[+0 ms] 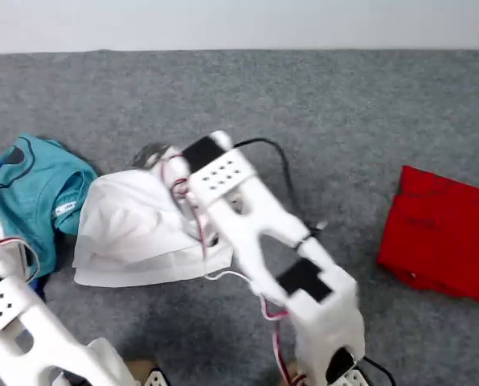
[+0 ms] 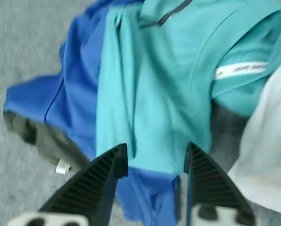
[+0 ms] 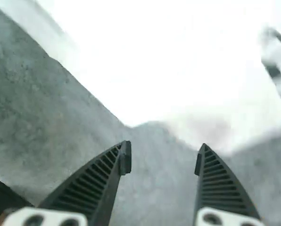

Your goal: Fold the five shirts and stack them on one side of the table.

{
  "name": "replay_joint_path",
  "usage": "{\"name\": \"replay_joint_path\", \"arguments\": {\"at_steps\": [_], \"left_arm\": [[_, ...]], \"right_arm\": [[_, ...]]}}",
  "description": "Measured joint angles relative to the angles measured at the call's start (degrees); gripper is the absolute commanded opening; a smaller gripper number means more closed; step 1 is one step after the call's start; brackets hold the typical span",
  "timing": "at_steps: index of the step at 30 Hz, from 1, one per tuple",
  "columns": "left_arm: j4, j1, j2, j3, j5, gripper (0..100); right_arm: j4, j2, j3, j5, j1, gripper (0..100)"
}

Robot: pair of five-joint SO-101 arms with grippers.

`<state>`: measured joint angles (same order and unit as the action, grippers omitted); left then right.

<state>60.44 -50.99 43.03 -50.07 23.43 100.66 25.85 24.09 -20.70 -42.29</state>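
Left claw (image 2: 155, 146) is seen in the left wrist view with its jaws partly open and nothing between them, poised just above a loose heap of shirts; this is judged a ready stance for taking the next garment. The heap is made up of a teal shirt (image 2: 164, 84) lying crumpled over a blue shirt (image 2: 74, 94), with an olive shirt (image 2: 41, 139) tucked under the blue one's edge. A white label (image 2: 239, 69) is shown on the teal fabric, and the rim of a white shirt (image 2: 268, 155) lies beside the heap on the grey tabletop (image 2: 18, 47). In the right wrist view, the right claw (image 3: 164, 145) is held partly open and empty, low over bare tabletop just short of the white shirt's edge, which bulges in soft, uneven folds. From this placing it is judged that a hem is about to be pinched for a fold. In the high view, the right arm (image 1: 255, 225) is stretched across the white shirt, which is spread but rumpled near the middle, touching the teal one on the left arm's side. A red shirt (image 1: 440, 233) is laid well apart on the right arm's side, folded into a neat rectangle, and is judged to be the start of the stack.
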Motion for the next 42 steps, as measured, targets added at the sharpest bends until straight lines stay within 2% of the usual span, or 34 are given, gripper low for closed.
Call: {"name": "replay_joint_path", "arguments": {"at_steps": [7, 11, 13, 15, 19, 25, 29, 37, 42], "left_arm": [[-2.29, -1.85, 0.0, -3.08, 0.0, 20], [-2.37, -1.85, 0.0, -3.16, 0.0, 20], [-2.37, -1.85, 0.0, -3.16, 0.0, 20], [-2.37, -1.85, 0.0, -3.16, 0.0, 20], [-2.37, -1.41, 0.0, -3.16, -0.18, 20], [-2.37, 0.26, 0.0, -3.16, -0.53, 20], [-1.49, 0.26, 0.0, -1.49, -2.64, 20], [1.67, -0.44, 0.0, 1.58, -3.6, 20], [1.93, -3.69, 0.0, 1.67, -3.6, 20]], "right_arm": [[0.0, 16.26, 11.87, -6.59, -1.76, 20.8], [0.0, 24.35, 19.78, -8.0, -0.44, 0.0], [0.0, 26.29, 24.35, -8.62, 1.49, 3.5], [0.0, 26.73, 28.13, -8.79, 3.78, 0.3], [0.0, 26.02, 32.53, -8.97, 8.09, 0.9], [0.0, 16.44, 32.88, -9.05, 9.58, 0.9], [0.0, 9.41, 32.97, -9.05, 5.89, 0.9], [-5.54, 3.34, 32.97, -14.07, -12.22, 2.3], [-7.91, 3.25, 32.97, -12.57, -14.51, 21.0]]}}
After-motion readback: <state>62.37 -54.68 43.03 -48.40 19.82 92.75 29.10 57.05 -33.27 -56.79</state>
